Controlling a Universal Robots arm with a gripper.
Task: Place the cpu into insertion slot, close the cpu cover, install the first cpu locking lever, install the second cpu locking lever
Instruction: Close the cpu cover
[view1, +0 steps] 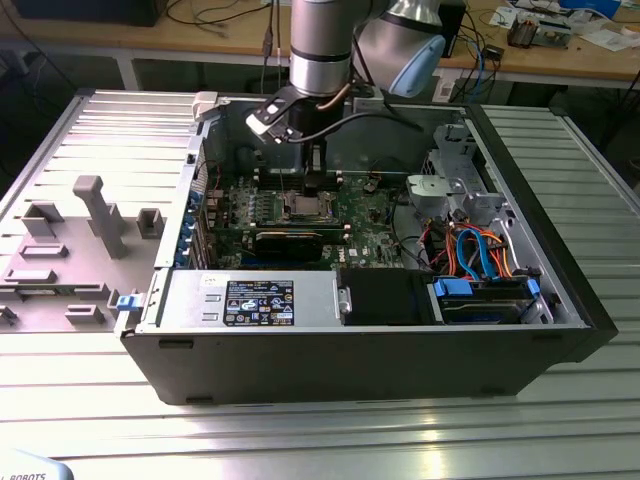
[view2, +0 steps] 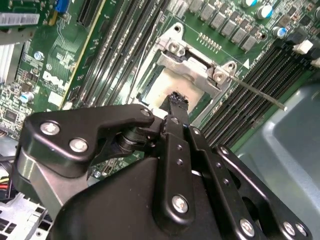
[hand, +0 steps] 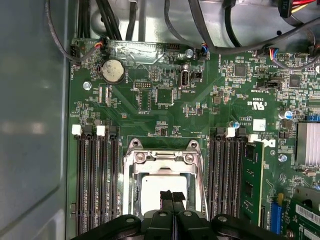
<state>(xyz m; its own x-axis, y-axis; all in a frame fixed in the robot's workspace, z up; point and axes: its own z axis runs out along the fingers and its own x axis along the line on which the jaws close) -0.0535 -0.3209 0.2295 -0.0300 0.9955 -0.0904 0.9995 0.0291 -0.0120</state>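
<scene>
The cpu (hand: 152, 186), a silver-grey square, lies in the insertion slot (view1: 304, 207) on the green motherboard. The cpu cover (hand: 162, 161), a silver metal frame, lies flat around it, seen also as the cpu cover (view2: 192, 65) in the second wrist view. My gripper (hand: 172, 196) hangs just over the cpu's top with its two black fingertips pressed together and nothing between them; whether they touch the chip I cannot tell. A thin metal locking lever (view2: 260, 94) sticks out from the cover's corner over the memory slots. In the exterior view the gripper (view1: 312, 182) reaches down into the open computer case.
Black memory slots (hand: 95, 185) flank the socket on both sides. A long green memory module stands near the socket. Cables (view1: 478, 252) and drive bays fill the case at the exterior view's right. A grey fixture plate (view1: 80, 240) sits outside at the exterior view's left.
</scene>
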